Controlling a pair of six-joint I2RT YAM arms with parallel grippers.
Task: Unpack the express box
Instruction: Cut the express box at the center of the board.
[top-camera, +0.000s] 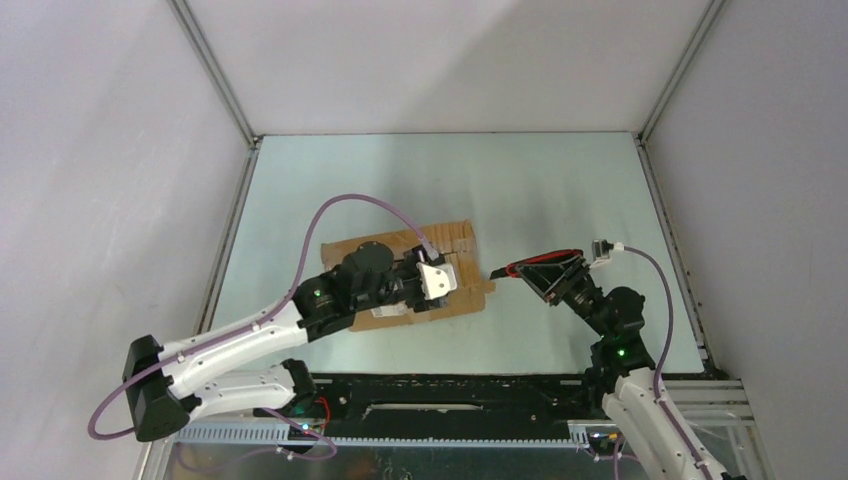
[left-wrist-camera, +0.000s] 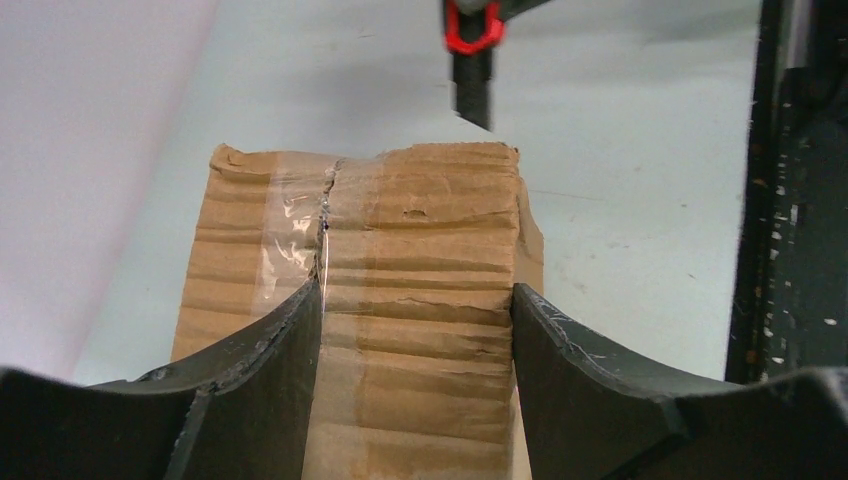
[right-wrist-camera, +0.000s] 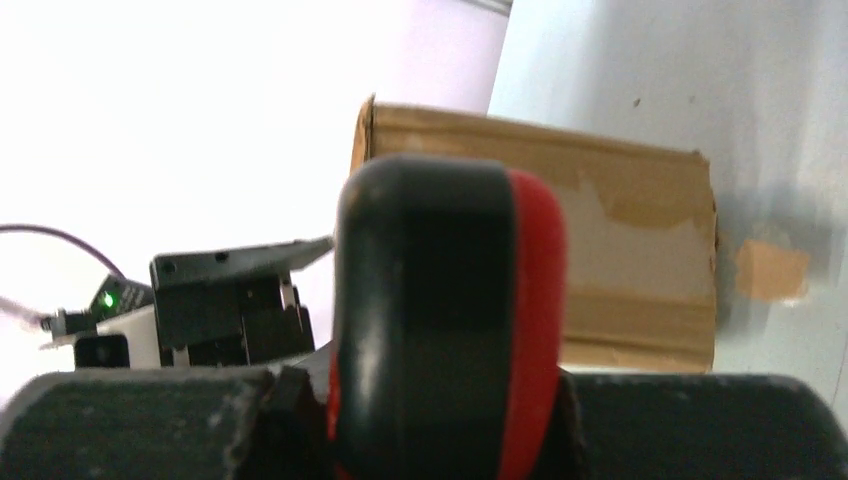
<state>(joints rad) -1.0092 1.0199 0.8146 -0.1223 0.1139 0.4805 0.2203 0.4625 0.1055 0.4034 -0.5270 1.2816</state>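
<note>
Table (top-camera: 500, 190): pale green top, spreads out ahead of both grippers.

express box (top-camera: 452, 240): brown corrugated carton, lying flat directly under the left gripper (top-camera: 448, 285) and running on ahead of its fingertips. From the right gripper (top-camera: 553, 277) it sits straight ahead and close, with a strip of bare table between them.

Left gripper: jaws spread wide over the box top. In the left wrist view 1 finger (left-wrist-camera: 285, 345) sits at the centre seam and the other lines up with the box's side edge, and cardboard fills the whole gap between them. Can't tell if it's clamped on that half or just resting on it.

Right gripper: closed on the utility knife (top-camera: 535, 264), with the black and red handle wedged between the 2 fingers and blocking most of the right wrist view. The knife points out ahead of the gripper toward the box. From the left gripper's side the knife hangs just past the box's far end, near but apart.

Clear tape (left-wrist-camera: 285, 225): runs along the seam ahead of the left fingertips. The seam looks slit, at least partway.

Brown scrap (right-wrist-camera: 770, 270): small, on the table just beside the box end, ahead of the right gripper.
</note>
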